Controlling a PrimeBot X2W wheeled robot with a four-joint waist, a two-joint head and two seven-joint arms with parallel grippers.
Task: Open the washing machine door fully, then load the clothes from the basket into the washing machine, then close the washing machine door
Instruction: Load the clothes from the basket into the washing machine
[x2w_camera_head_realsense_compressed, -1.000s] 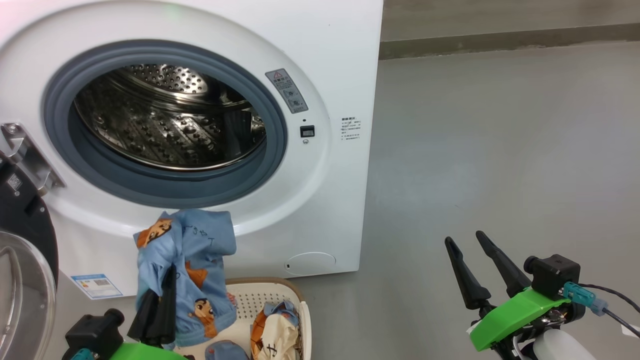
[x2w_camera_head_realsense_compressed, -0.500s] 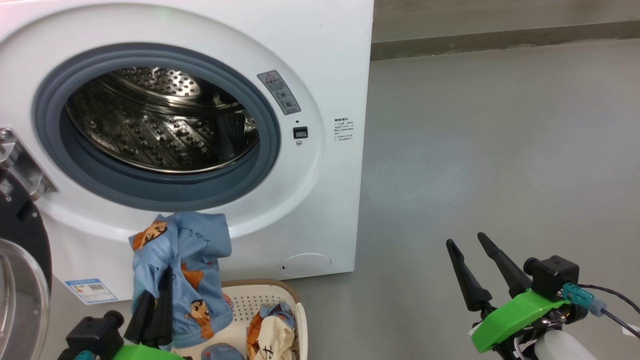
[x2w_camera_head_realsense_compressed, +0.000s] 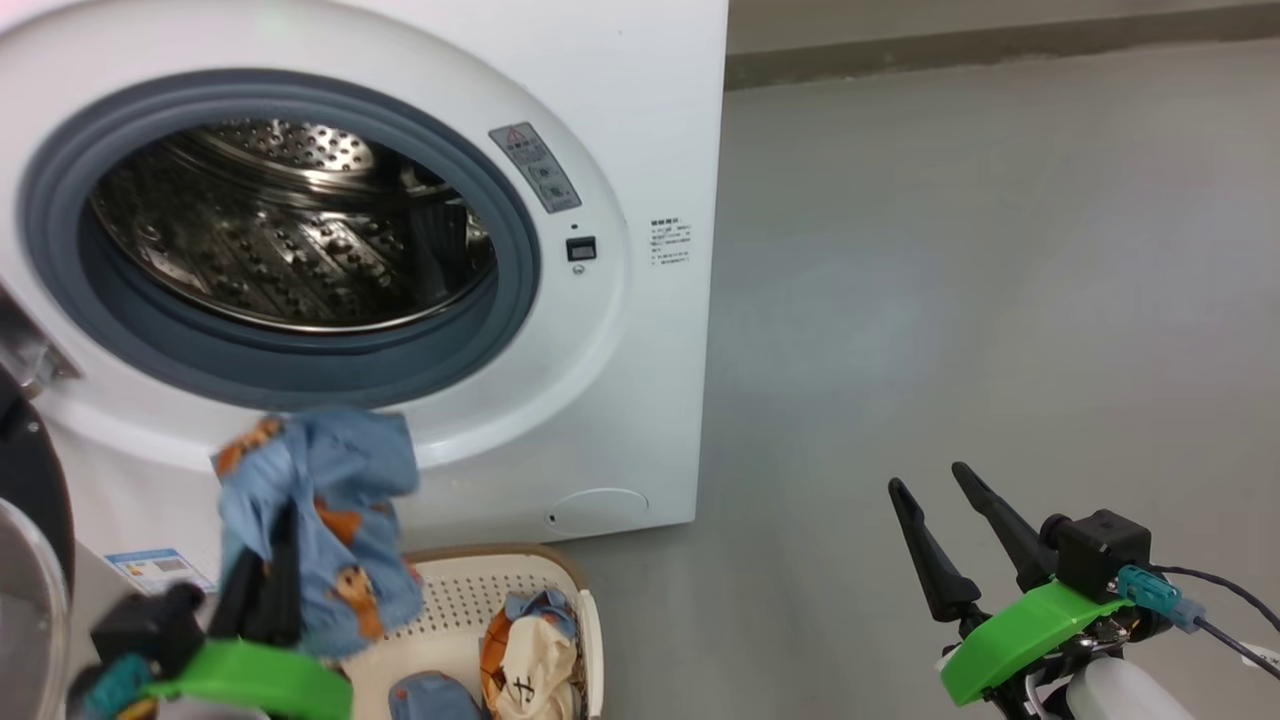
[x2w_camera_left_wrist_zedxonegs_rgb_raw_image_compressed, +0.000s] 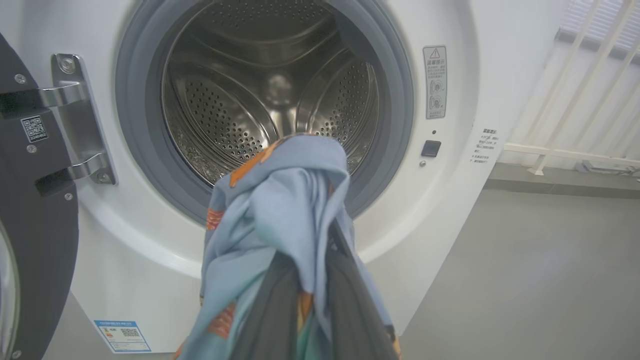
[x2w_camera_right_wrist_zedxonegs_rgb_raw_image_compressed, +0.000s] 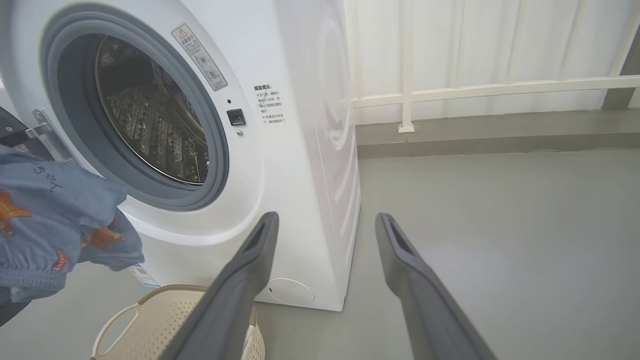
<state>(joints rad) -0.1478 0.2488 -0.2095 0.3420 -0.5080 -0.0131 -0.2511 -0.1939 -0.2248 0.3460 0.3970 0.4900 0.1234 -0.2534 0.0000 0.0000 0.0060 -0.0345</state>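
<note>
Left gripper (x2w_camera_head_realsense_compressed: 278, 540) clamps blue printed garment (x2w_camera_head_realsense_compressed: 330, 500) before washing machine (x2w_camera_head_realsense_compressed: 650, 100); warning-triangle sticker (x2w_camera_left_wrist_zedxonegs_rgb_raw_image_compressed: 434, 82) at 2 o'clock of drum (x2w_camera_left_wrist_zedxonegs_rgb_raw_image_compressed: 270, 100), small print seemingly illegible; right gripper (x2w_camera_head_realsense_compressed: 928, 477) spread, empty.

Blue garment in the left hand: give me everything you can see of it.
The blue garment is soft, light blue cloth with orange-brown cartoon print and some dark handwritten-looking marks. It hangs bunched and crumpled, draped over the closed fingers of the left hand, which pinch it. It is raised above the basket, apparently clear of it, in front of the washing machine, just below the open drum mouth. Nothing else seems to touch it. The head view shows it blurred.
</note>
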